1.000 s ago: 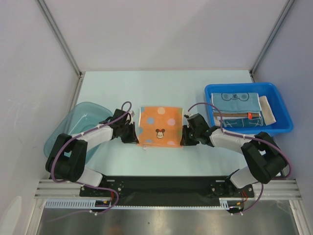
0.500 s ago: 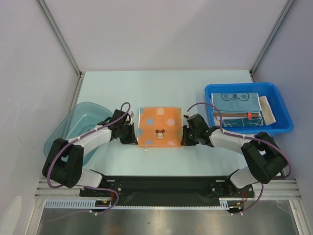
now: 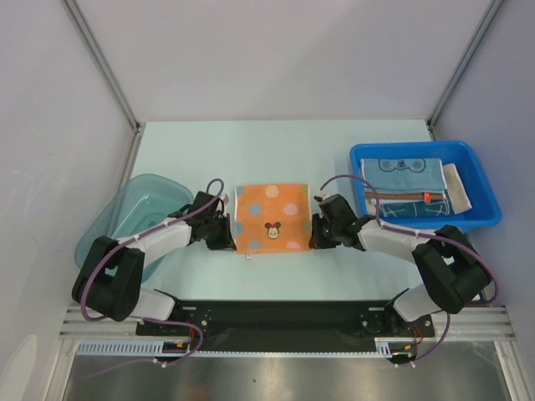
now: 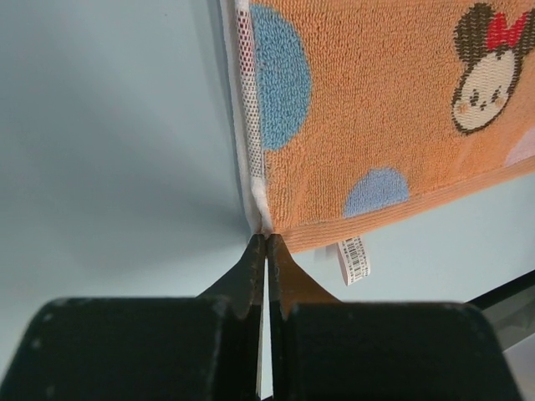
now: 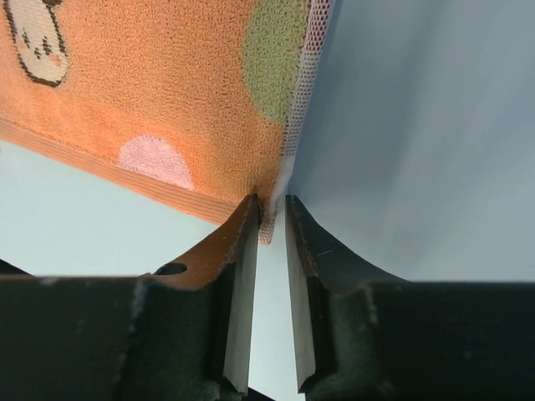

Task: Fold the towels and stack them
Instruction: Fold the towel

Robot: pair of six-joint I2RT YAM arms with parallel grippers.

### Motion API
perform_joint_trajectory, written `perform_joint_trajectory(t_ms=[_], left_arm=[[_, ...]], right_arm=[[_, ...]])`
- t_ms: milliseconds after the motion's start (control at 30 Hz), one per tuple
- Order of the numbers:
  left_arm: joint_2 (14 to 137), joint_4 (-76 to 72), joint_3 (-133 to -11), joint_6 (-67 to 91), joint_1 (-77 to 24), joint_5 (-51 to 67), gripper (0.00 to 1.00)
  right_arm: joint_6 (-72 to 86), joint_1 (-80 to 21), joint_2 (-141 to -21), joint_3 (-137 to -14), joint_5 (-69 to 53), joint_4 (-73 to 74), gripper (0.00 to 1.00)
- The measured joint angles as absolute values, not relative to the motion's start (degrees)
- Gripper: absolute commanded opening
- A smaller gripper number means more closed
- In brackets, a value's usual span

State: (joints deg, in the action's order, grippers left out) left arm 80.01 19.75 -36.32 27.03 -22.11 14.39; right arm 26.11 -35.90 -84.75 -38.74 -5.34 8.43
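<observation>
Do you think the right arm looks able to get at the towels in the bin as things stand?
Probably, yes: the towels lie exposed in the open bin close to its right, nothing between. But the right gripper is slightly open around a corner of the orange towel, so it must move clear first.

Blue plastic bin on pale table, right side; translucent teal tub at left edge

Nubby terry orange towel, matt table
</observation>
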Motion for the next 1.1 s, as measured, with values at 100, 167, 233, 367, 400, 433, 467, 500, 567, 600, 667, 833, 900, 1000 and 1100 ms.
perform_joint_trajectory(t_ms=[100,167,233,367,400,433,467,500,567,600,667,833,900,1000,1100], left_arm=[[79.83,20.27,-36.58,27.11,-22.65,13.32,0.08],[79.85,21.32,-37.17,27.03,-22.98,12.45,0.23],[79.85,23.62,-38.17,26.89,-23.22,11.03,0.26],[79.88,30.26,-42.11,26.46,-23.29,7.97,0.29],[79.88,31.7,-43.64,26.33,-23.29,7.29,0.29],[79.94,33.04,-45.36,26.15,-23.29,6.48,0.29],[80.01,33.85,-47.07,25.89,-23.29,5.98,0.3],[80.2,34.5,-49.01,25.41,-23.29,5.5,0.3],[81.84,35.48,-53.78,24.73,-23.29,4.95,0.29],[83.26,35.68,-56.58,24.1,-23.29,4.89,0.29],[87.26,35.27,-62.3,22.46,-23.24,5.19,0.29],[100.53,32.91,-74.32,18.87,-22.9,6.72,0.27],[105.71,32.6,-77.6,17.74,-22.59,6.81,0.26],[111.9,32.75,-81.01,16.45,-21.65,6.76,0.26],[115.52,32.95,-82.46,15.92,-20.25,6.68,0.27]], right_arm=[[25.82,-35.9,-84.53,-39.22,-4.73,9.45,0.32],[25.67,-35.9,-84.2,-39.62,-4.29,10.85,0.35],[25.5,-35.9,-83.7,-40.42,-3.73,12.8,0.37],[25.08,-35.9,-81.97,-43.81,-2.0,18.13,0.38],[24.8,-35.88,-81.56,-45.08,-1.45,19.09,0.39],[24.6,-35.81,-81.3,-46.04,-1.23,19.46,0.39],[24.14,-35.53,-81.1,-47.18,-1.13,19.44,0.38],[23.31,-35.16,-81.08,-48.56,-1.43,19.38,0.36],[21.58,-34.06,-81.82,-51.03,-2.94,18.52,0.31],[20.64,-33.32,-82.63,-52.42,-3.79,18.44,0.29],[18.68,-31.29,-86.61,-57.3,-5.78,18.22,0.26],[13.91,-26.55,-98.15,-68.49,-10.33,16.34,0.2],[12.51,-24.91,-102.32,-72.03,-12.38,16.12,0.19],[10.72,-23.16,-107.7,-76.31,-14.24,16.12,0.18],[9.39,-21.65,-112.42,-79.35,-16.05,15.94,0.17]])
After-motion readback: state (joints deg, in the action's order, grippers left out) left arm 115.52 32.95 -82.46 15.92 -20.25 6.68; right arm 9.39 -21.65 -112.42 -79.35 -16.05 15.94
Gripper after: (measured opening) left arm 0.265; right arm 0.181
